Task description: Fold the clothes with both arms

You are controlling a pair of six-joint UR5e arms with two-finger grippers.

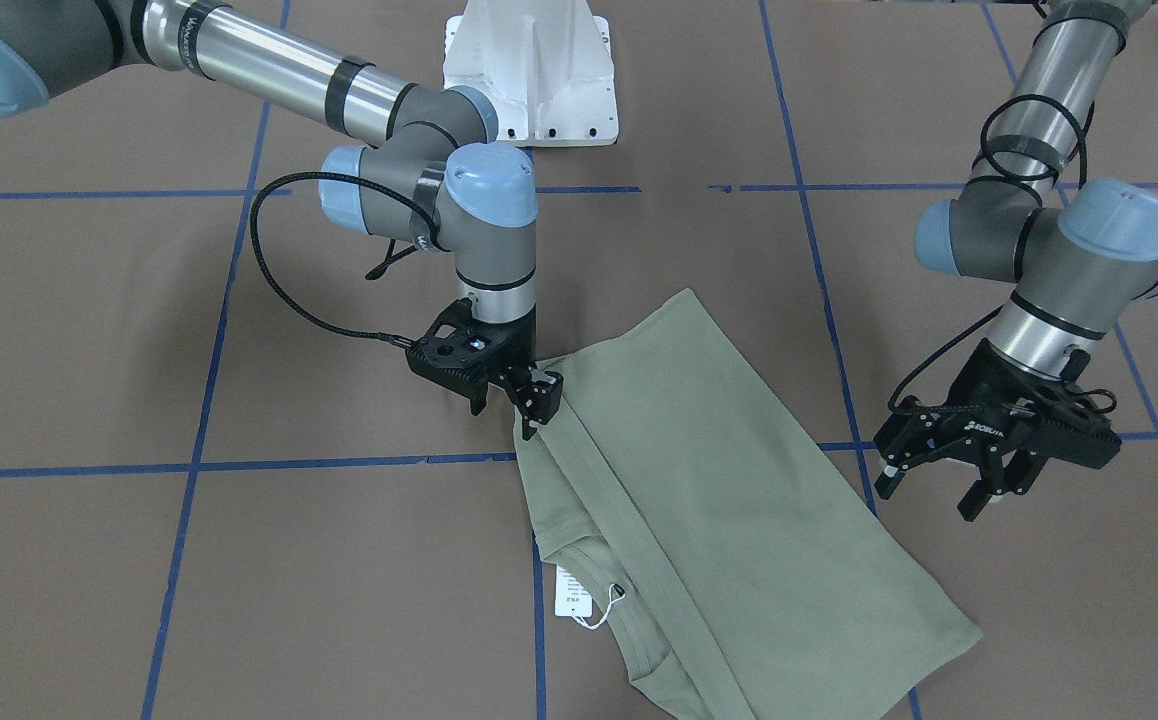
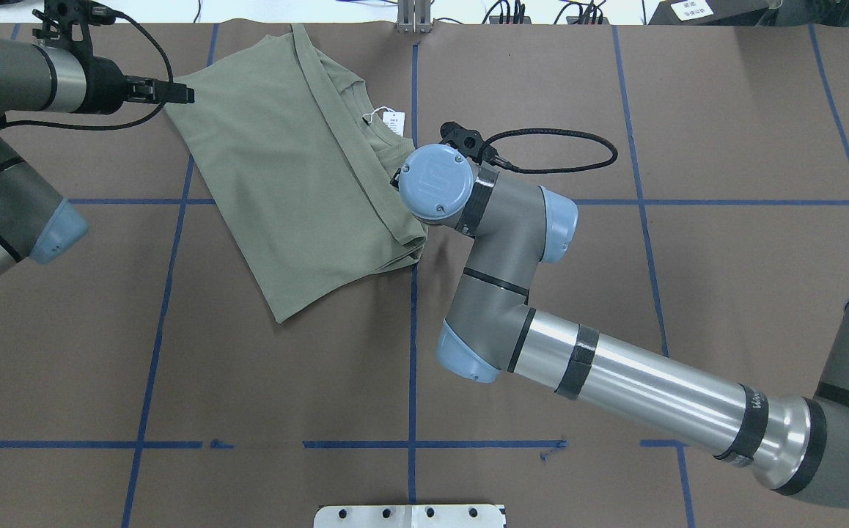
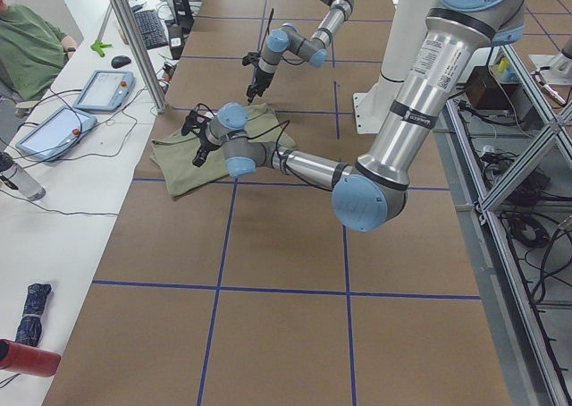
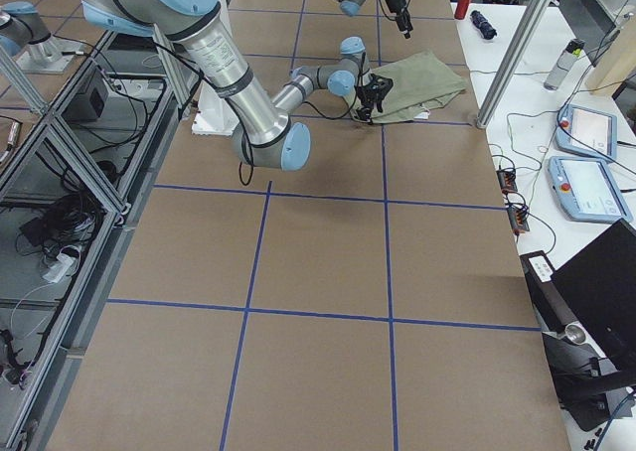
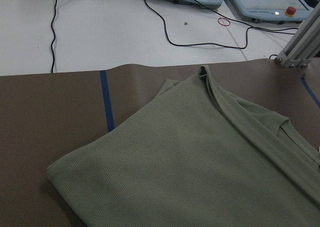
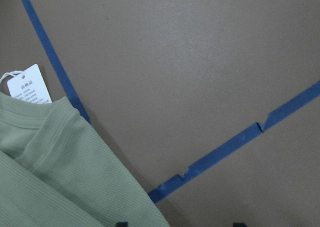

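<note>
The sage-green shirt (image 1: 729, 500) lies folded lengthwise on the brown table (image 1: 89, 330), collar and white paper tag (image 1: 574, 592) towards the operators' side. My right gripper (image 1: 505, 420) stands open at the shirt's long folded edge, one finger touching the cloth. In the right wrist view its two fingertips show far apart at the bottom, beside the shirt (image 6: 45, 182) and tag (image 6: 29, 84). My left gripper (image 1: 932, 497) hangs open and empty, just off the shirt's opposite corner (image 2: 175, 110). The left wrist view looks onto that corner of the shirt (image 5: 200, 162).
The white pedestal base (image 1: 529, 80) stands at the table's robot side. Blue tape lines (image 1: 189, 467) grid the brown cover. Beyond the far edge a white side table (image 5: 125, 32) carries cables and control pendants (image 5: 260, 4), with an aluminium post (image 5: 302, 44). A seated person (image 3: 31, 44) is there.
</note>
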